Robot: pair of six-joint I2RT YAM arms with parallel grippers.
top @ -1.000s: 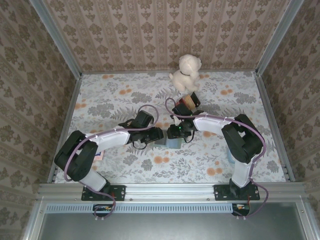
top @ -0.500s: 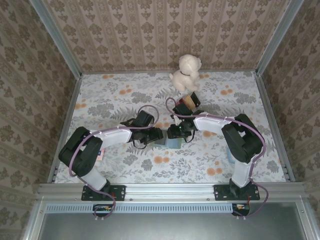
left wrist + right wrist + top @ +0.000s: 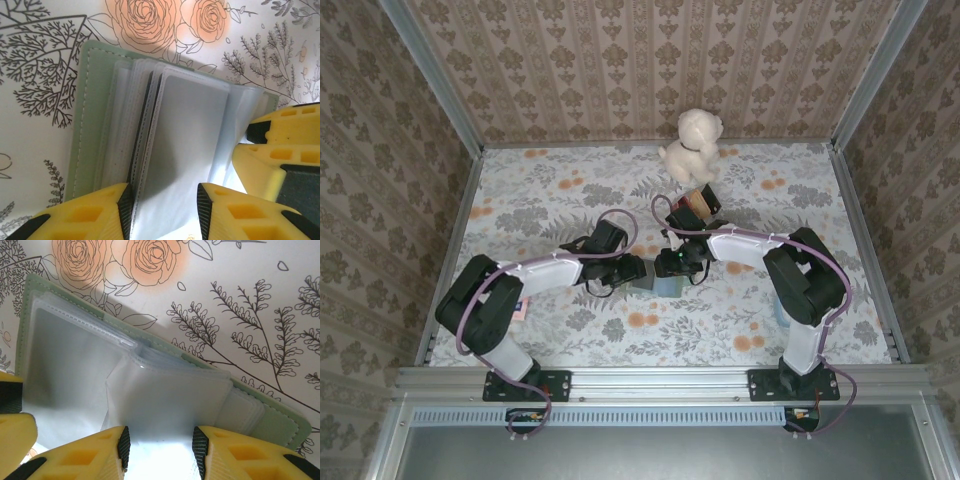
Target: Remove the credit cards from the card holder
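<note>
1. Floral cloth covers the surface (image 3: 540,190), with patterned paper on the walls around it. The card holder (image 3: 92,115) lies open on the cloth between the two arms, green cover down and clear sleeves fanned upward.
2. The left jaws stand moderately apart and straddle the front sleeve (image 3: 190,150), which looks to carry a pale grey card. Nothing is pinched between them.
3. The right jaws, just beside at the opposite edge, are likewise apart. They bracket a loose clear sleeve (image 3: 165,400) without clamping it.
4. The step in hand seems to be this: one arm pins the holder while the other draws a card. One pair of jaws should press the cover or sleeve stack flat so the holder cannot slide on the cloth.
5. Find the sleeve's open mouth first; I cannot tell which edge it is. Pull straight out through that mouth, not across the stitching.
6. Close on the card's exposed lip alone. Gripping plastic along with it would likely drag the whole holder.
7. Draw slowly and low, because the thin sleeves will probably buckle or flip if lifted.
</note>
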